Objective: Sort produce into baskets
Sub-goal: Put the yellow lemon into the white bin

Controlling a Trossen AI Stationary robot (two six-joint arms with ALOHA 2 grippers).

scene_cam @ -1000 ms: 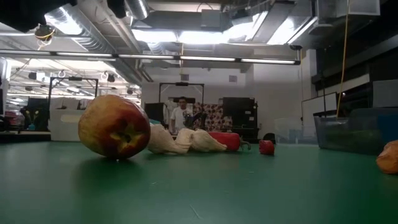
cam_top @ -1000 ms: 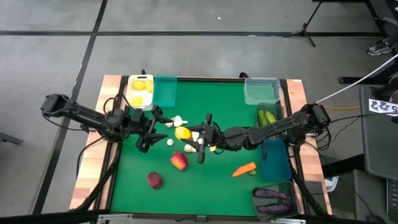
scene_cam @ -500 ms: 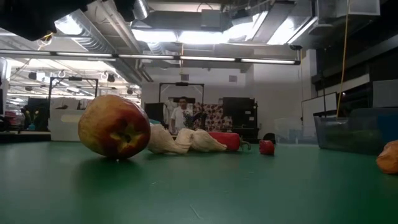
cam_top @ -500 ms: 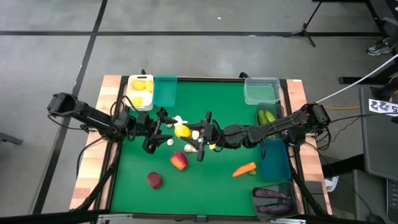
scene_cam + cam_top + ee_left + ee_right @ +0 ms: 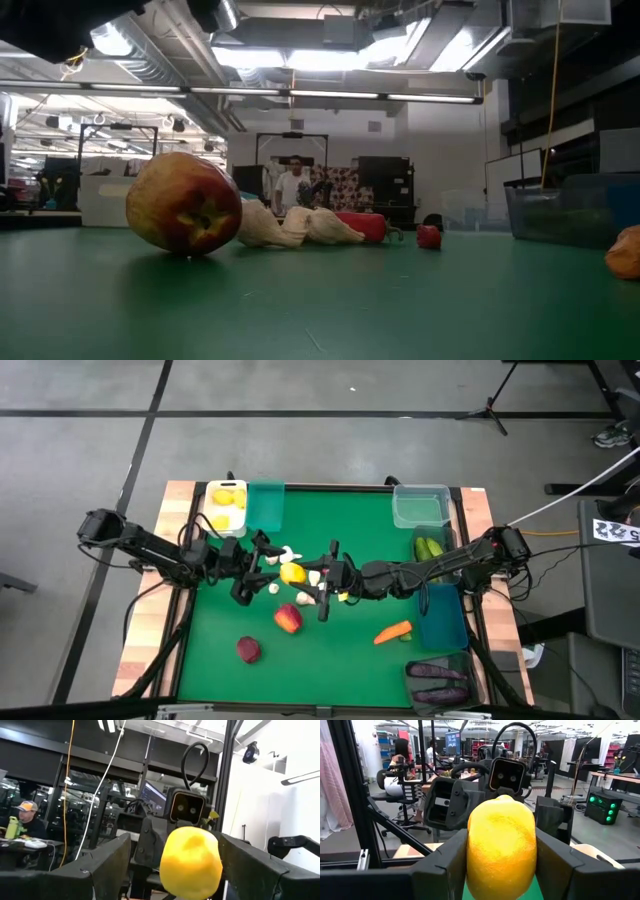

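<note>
A yellow lemon (image 5: 292, 572) is in the middle of the green table, between my two grippers. My right gripper (image 5: 312, 576) comes in from the table's right and is shut on the lemon, which fills the right wrist view (image 5: 501, 847). My left gripper (image 5: 268, 564) faces it from the table's left. It is open, with one finger (image 5: 102, 867) on each side of the lemon (image 5: 191, 862) and a gap showing on only one side. More lemons lie in the white bin (image 5: 212, 510) at the far left. My right gripper pinches the lemon's two sides (image 5: 472, 855) between its two fingers. The fingers lie about level and come from the table's right side. The lemon lies about level between them, and its end toward my left gripper is free.
Garlic bulbs (image 5: 287, 553) lie around the lemon. Nearer are a red apple (image 5: 288, 619), a darker red fruit (image 5: 248, 650) and a carrot (image 5: 392, 631). A teal bin (image 5: 266, 505) and a clear bin (image 5: 420, 505) stand at the far edge. Cucumbers (image 5: 430, 548), a blue bin (image 5: 443, 618) and eggplants (image 5: 437, 682) line the right edge.
My left gripper has moved toward the table's right, up to the lemon, and now has its open fingers on either side of it. My right gripper and the lemon have stayed where they were.
</note>
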